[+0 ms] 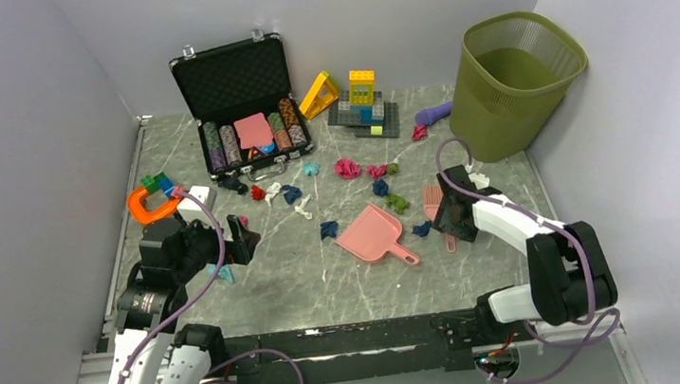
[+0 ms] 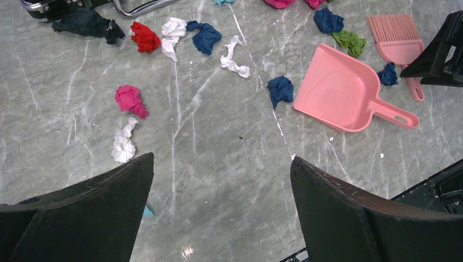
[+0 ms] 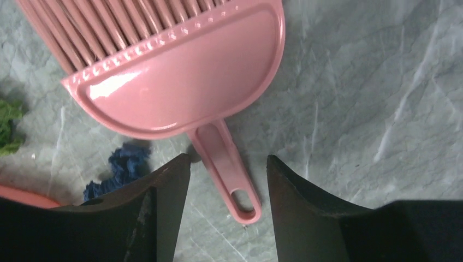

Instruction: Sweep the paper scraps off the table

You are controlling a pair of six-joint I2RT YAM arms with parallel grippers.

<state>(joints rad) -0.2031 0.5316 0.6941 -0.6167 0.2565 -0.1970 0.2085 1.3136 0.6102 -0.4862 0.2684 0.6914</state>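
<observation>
Scraps (image 1: 346, 167) strewn across middle of surface (image 1: 327, 284), between case (image 1: 241, 107) and dustpan (image 1: 374, 234); more near brush (image 1: 432, 199), one magenta near bin (image 1: 511, 83). Dark blue one just beside dustpan lip, another just beside brush handle. Right hand (image 3: 226, 164) open, fingers (image 3: 158, 218) either side of brush handle, not clamped; contact unclear. Brush flat on surface, bristles toward far side, handle toward arm. Left hand (image 2: 221, 164) open wide, nothing between fingers, over bare surface at left; white and magenta ones just ahead of it. Dustpan flat, mouth toward far-left, handle toward near-right.
</observation>
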